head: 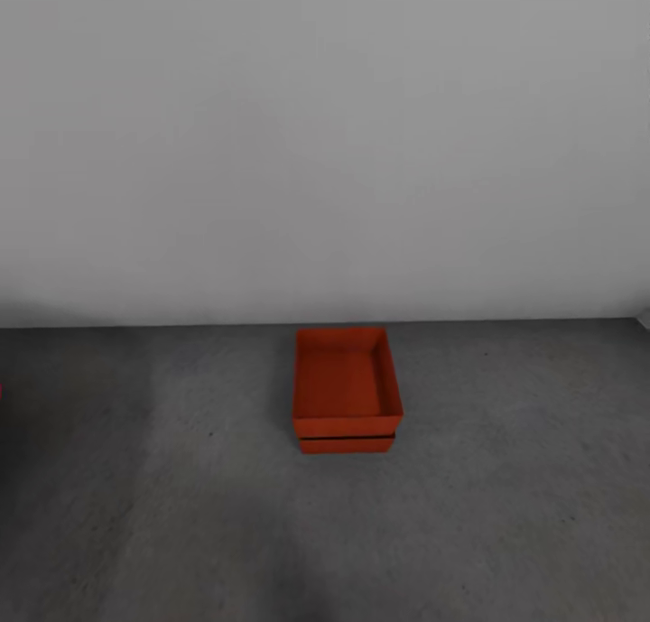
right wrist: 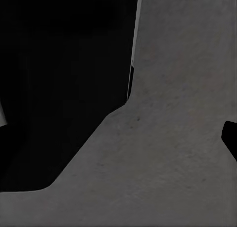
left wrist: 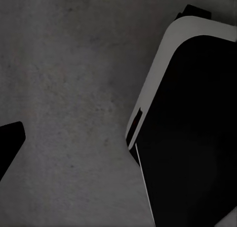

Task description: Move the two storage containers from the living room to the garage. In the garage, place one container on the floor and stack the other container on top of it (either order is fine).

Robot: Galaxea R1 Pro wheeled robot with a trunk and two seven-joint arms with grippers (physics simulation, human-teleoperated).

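Observation:
Two orange-red storage containers sit stacked on the garage's dark grey concrete floor point(head: 162, 478), close to the white wall. The upper container point(head: 347, 378) is open-topped and empty. It rests squarely on the lower container point(head: 347, 443), of which a thin front strip shows. In the left wrist view, one dark fingertip point(left wrist: 10, 143) of the left gripper hangs over bare floor. One dark fingertip point(right wrist: 231, 138) of the right gripper does the same in the right wrist view. Each sits at the picture's edge with nothing held.
A plain white wall point(head: 325, 134) rises just behind the stack. My own black, white-edged base point(left wrist: 192, 128) shows beside each hand, also seen as a dark mass point(right wrist: 64, 88) in the right wrist view. A small red sliver point(head: 1, 392) touches the head view's left edge.

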